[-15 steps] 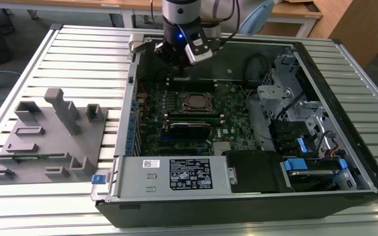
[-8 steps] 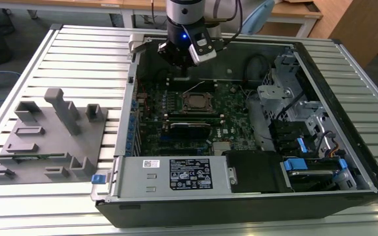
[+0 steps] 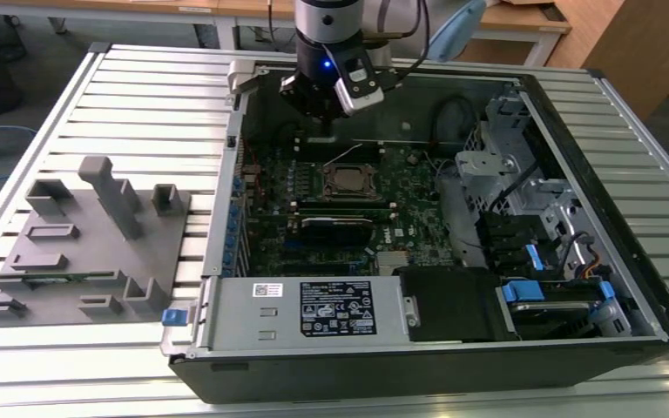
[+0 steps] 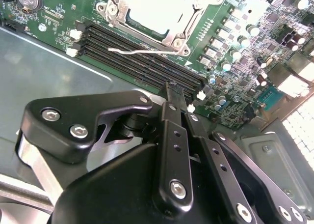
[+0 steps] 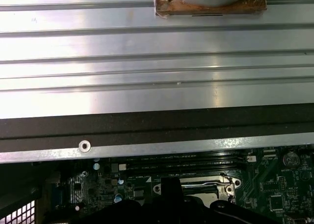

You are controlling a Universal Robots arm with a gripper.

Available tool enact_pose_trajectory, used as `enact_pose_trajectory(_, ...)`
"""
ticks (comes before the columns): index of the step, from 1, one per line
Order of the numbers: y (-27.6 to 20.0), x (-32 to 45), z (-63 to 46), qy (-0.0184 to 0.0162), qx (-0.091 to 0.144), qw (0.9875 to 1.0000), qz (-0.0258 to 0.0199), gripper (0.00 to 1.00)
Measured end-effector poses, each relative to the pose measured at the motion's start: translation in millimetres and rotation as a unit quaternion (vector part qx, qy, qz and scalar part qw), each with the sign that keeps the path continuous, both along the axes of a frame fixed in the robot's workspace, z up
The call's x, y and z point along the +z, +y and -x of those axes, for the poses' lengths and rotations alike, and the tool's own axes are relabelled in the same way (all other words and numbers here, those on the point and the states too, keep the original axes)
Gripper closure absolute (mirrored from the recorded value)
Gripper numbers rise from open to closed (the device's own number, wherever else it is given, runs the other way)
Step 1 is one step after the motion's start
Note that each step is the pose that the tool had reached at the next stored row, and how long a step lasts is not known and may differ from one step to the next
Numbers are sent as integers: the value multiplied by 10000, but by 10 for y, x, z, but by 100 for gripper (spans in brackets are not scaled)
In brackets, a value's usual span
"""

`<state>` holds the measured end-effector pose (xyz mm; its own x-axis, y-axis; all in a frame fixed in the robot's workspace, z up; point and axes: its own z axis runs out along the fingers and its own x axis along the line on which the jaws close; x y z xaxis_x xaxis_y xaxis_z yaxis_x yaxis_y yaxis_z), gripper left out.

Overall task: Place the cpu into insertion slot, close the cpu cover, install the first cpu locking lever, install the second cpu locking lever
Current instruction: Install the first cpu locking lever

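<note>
The black gripper (image 4: 176, 98), fingers apparently pressed together on nothing, hovers beside the long black memory slots (image 4: 137, 54). The grey-topped square cpu (image 4: 156, 8) lies in the silver-rimmed insertion slot (image 4: 142, 31), framed by the thin silvery cpu cover (image 4: 169, 40).

Open air stands above the square silver-rimmed socket (image 3: 350, 178) on the green circuit board (image 3: 410, 218). Beside it lie only low black memory slots (image 4: 147, 69), crossed by a thin silvery wire lever (image 4: 137, 52). A grey labelled power supply box (image 3: 311, 309), silvery drive cage (image 3: 509, 165) and black case walls (image 3: 428, 379) hem the sides.
</note>
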<state>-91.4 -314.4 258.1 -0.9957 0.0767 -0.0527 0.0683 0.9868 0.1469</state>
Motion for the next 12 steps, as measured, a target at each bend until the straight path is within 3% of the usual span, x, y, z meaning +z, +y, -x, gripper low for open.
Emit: enact_pose_trajectory(12,0,-3,-128,0,-1,10000,0,89)
